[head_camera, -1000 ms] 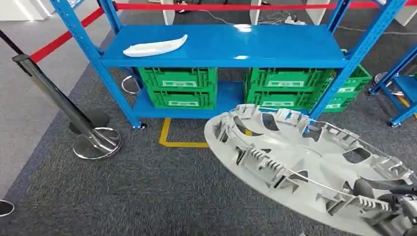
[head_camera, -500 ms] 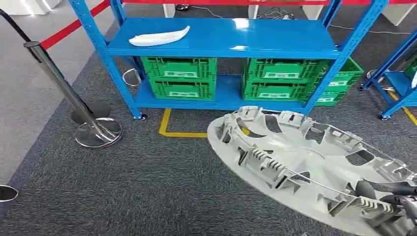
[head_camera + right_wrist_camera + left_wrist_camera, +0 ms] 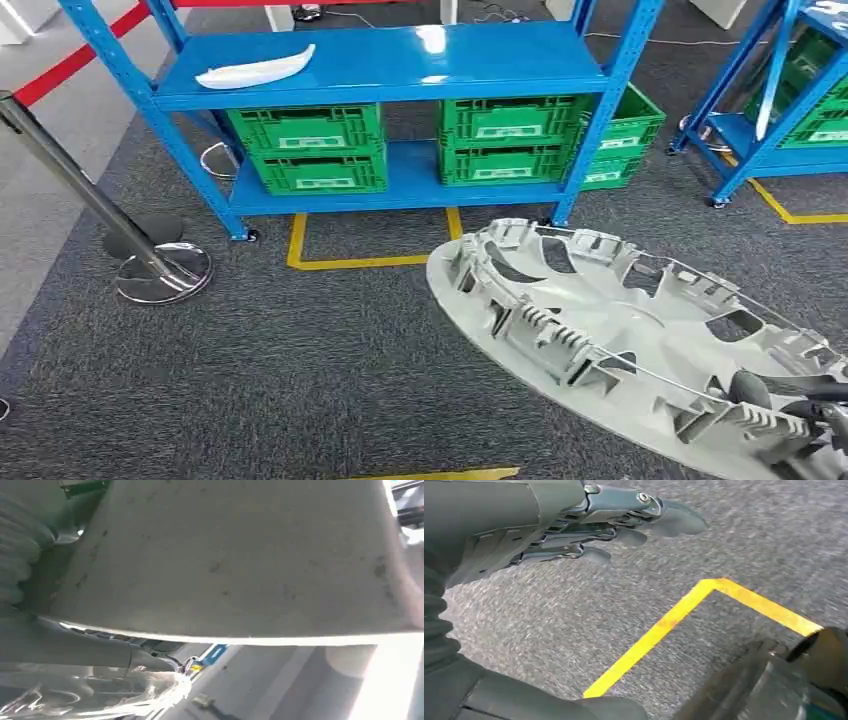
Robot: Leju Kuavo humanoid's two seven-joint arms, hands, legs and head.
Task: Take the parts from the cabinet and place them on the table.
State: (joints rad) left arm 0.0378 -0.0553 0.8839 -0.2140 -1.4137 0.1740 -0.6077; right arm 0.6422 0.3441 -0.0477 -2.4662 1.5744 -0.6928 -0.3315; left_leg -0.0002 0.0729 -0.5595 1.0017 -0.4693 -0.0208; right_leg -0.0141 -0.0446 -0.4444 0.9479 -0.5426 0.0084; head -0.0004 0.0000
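Observation:
A large grey wheel cover hangs tilted over the carpet at the lower right of the head view, its ribbed inner side up. My right hand grips its near rim, dark fingers hooked over the edge. The right wrist view shows the cover's smooth grey face close up. My left hand hangs over the carpet with its fingers loosely extended and nothing in them. A long white part lies on the left of the blue cabinet's upper shelf.
Green crates fill the cabinet's lower shelf. A chrome stanchion stands on the left. A second blue rack with green crates is at the right. Yellow tape marks the grey carpet in front of the cabinet.
The whole scene has slid left in the head view as the camera turned right; more of the second rack has come into sight. The wheel cover stays held in my right hand.

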